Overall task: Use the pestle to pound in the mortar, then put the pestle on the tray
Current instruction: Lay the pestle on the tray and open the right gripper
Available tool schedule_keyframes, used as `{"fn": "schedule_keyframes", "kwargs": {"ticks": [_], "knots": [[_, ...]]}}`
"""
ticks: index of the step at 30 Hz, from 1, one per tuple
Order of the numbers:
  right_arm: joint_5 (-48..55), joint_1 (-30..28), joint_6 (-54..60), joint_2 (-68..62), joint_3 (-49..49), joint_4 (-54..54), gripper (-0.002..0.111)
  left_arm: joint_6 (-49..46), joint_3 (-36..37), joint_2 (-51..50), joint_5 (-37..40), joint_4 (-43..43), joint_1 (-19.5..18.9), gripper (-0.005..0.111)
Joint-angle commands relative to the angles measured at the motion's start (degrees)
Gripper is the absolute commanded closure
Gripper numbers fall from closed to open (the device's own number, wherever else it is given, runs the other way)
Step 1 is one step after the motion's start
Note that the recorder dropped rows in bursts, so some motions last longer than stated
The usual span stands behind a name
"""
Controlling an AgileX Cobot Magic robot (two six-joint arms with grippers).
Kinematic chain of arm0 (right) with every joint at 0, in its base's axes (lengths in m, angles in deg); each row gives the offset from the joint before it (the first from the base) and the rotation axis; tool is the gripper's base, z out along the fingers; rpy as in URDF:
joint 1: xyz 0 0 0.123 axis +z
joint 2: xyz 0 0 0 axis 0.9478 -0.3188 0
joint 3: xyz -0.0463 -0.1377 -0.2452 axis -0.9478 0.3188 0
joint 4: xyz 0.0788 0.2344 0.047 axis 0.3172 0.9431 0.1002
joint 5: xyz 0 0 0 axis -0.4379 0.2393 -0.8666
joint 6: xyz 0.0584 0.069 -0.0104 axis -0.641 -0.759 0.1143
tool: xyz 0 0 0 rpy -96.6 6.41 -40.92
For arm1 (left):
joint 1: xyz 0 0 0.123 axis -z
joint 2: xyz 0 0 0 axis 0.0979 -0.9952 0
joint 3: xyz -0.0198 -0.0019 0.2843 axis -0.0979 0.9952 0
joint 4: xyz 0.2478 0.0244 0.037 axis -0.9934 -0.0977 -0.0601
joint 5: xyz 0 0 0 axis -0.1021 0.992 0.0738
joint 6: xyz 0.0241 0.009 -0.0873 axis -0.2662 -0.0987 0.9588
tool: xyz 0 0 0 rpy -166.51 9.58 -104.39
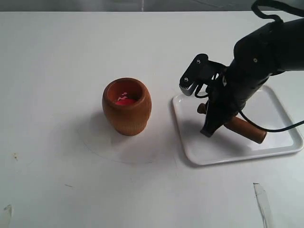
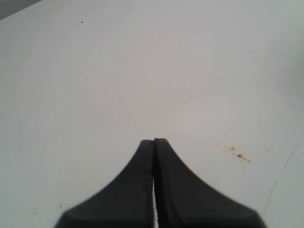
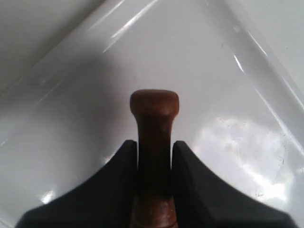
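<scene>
Pestle point(image 1: 244, 129) lies apparently on tray point(image 1: 209, 152), clasped by right hand point(image 3: 154, 145).

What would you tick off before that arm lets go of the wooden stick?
1. Is the pestle inside the rim of the tray? Ok.
2. Is the pestle resting on the tray floor? Cannot tell; it lies low and nearly flat.
3. Does the right gripper hold the slim neck just behind the knob? Ok.
4. Is the mortar upright and apart from the tray? Ok.
5. Is the left gripper out of the way? Ok; it is shut, over bare table.
</scene>
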Motion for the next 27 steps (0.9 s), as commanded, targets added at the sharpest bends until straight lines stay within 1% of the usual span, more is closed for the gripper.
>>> {"fn": "schedule_keyframes", "kwargs": {"ticks": [1, 3, 4, 5, 6, 7, 8, 14, 18, 19, 21, 24, 27], "knots": [[0.41, -0.37, 0.86, 0.15, -0.57, -0.52, 0.096, 0.47, 0.03, 0.07, -0.17, 0.42, 0.44, 0.107], [0.86, -0.37, 0.96, 0.15, -0.57, -0.52, 0.08, 0.47, 0.03, 0.07, -0.17, 0.42, 0.44, 0.107], [0.86, -0.37, 0.96, 0.15, -0.57, -0.52, 0.067, 0.47, 0.03, 0.07, -0.17, 0.42, 0.44, 0.107], [0.86, -0.37, 0.96, 0.15, -0.57, -0.52, 0.056, 0.47, 0.03, 0.07, -0.17, 0.42, 0.44, 0.107], [0.54, -0.37, 0.31, 0.29, -0.57, -0.78, 0.044, 0.47, 0.03, 0.07, -0.17, 0.42, 0.44, 0.107], [-0.12, -0.37, -2.3, 0.41, -0.66, -1.94, 0.034, 0.47, 0.03, 0.07, -0.17, 0.42, 0.44, 0.107], [-0.67, -0.37, -5.08, 0.87, -0.66, -4.31, 0.028, 0.47, 0.03, 0.07, -0.17, 0.42, 0.44, 0.107], [-0.68, -0.37, -29.01, 8.5, -0.66, -24.88, 0.028, 0.47, 0.03, 0.07, -0.17, 0.42, 0.44, 0.107], [-0.01, -0.37, -50.67, 18.18, -0.56, -40.15, 0.033, 0.47, 0.03, 0.07, -0.17, 0.42, 0.44, 0.107], [0.12, -0.37, -54.8, 20.86, -0.56, -42.41, 0.035, 0.47, 0.03, 0.07, -0.17, 0.42, 0.44, 0.107], [-0.57, -0.37, -58.86, 25.77, -0.56, -43.78, 0.036, 0.47, 0.03, 0.07, -0.17, 0.42, 0.44, 0.107], [-4.24, -0.37, -59.29, 33.8, 0.97, -42.33, 0.039, 0.47, 0.03, 0.07, -0.17, 0.42, 0.44, 0.107], [-9.44, -0.25, -59.29, 43.87, 4.59, -37.77, 0.042, 0.47, 0.03, 0.07, -0.17, 0.42, 0.44, 0.107]]}}
